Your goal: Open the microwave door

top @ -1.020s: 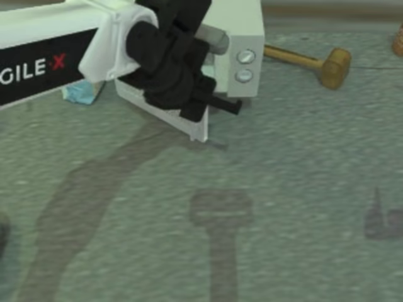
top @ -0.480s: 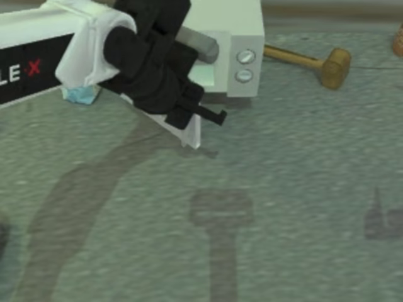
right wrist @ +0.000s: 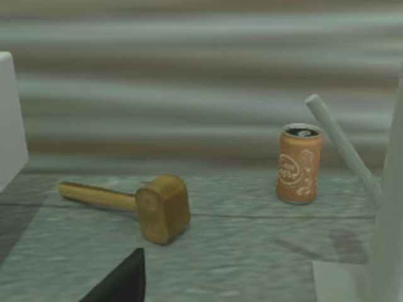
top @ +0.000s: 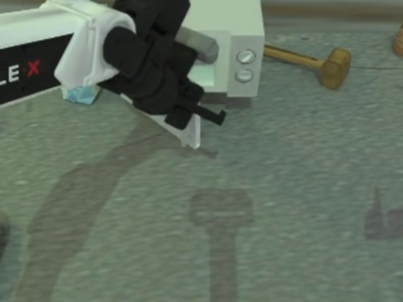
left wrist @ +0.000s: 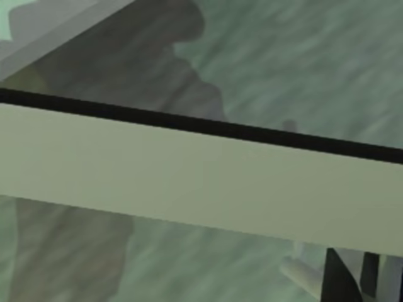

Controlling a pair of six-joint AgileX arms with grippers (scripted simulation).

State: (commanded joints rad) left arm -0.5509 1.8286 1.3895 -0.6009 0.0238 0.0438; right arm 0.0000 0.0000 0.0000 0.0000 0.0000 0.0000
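Observation:
The white microwave [top: 236, 25] stands at the back centre, its two grey knobs facing the table's front. Its corner also shows in the right wrist view [right wrist: 9, 119]. The microwave door [top: 194, 133] is swung well out from the body, toward the front left. My left gripper [top: 204, 123] reaches in from the left and is shut on the door near its free edge. One black finger sticks out on the oven side. In the left wrist view the door's pale top edge [left wrist: 189, 182] crosses the whole picture. My right gripper [right wrist: 126, 283] is parked off to the right, outside the top view.
A wooden hammer [top: 315, 63] lies right of the microwave, also seen from the right wrist [right wrist: 154, 207]. An orange can [right wrist: 299, 163] stands at the back right. A pale blue package [top: 79, 94] sits under my left arm. Arm shadows fall on the grey-green table [top: 302, 189].
One second ago the door stood less far out. My left gripper has since swung it left and outward, then held still over the last half second.

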